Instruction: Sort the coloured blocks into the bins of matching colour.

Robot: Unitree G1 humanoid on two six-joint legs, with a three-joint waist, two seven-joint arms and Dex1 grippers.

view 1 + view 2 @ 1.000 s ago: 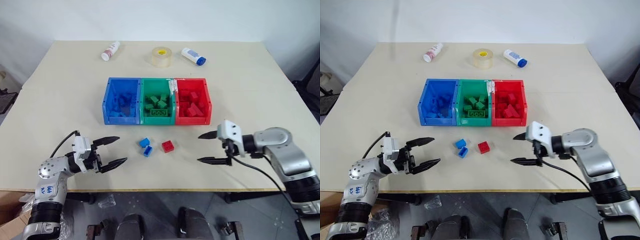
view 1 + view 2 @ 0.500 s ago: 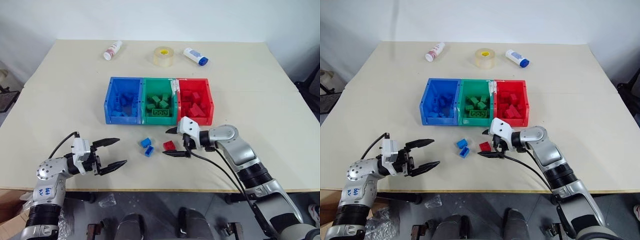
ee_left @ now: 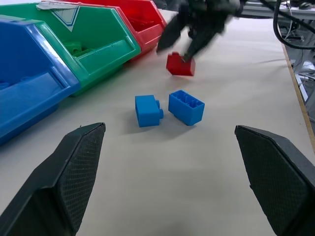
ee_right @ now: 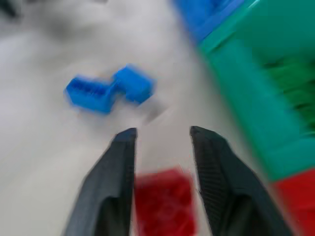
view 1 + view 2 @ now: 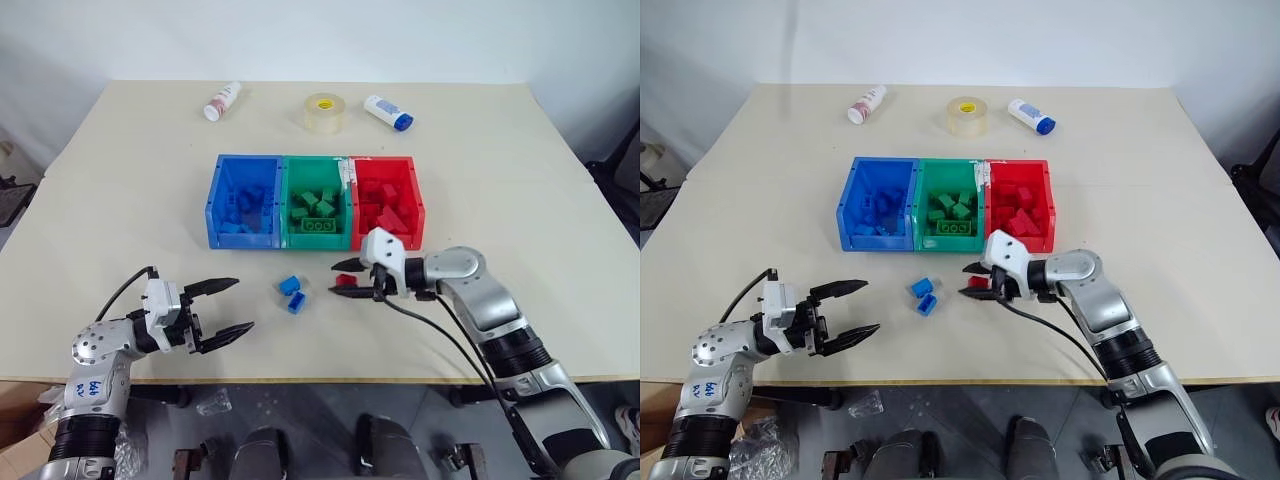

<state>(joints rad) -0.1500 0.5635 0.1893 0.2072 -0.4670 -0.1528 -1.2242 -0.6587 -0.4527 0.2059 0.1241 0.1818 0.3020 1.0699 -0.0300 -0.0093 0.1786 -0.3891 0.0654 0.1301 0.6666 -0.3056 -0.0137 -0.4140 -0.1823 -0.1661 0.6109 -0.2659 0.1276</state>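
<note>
Already sorted: the blue (image 5: 243,207), green (image 5: 317,207) and red bins (image 5: 386,205) each hold several matching blocks.
Left over: two blue blocks (image 5: 291,293) lie on the counter (image 5: 520,180) just before the bins.
In hand: the right tool (image 5: 347,284) is clamped on a red block (image 3: 180,64) near the red bin.
Idle: the left tool (image 5: 226,305) hangs spread apart, empty.
Unclear: exact block counts inside the bins; whether the red block has lifted clear of the counter.
</note>
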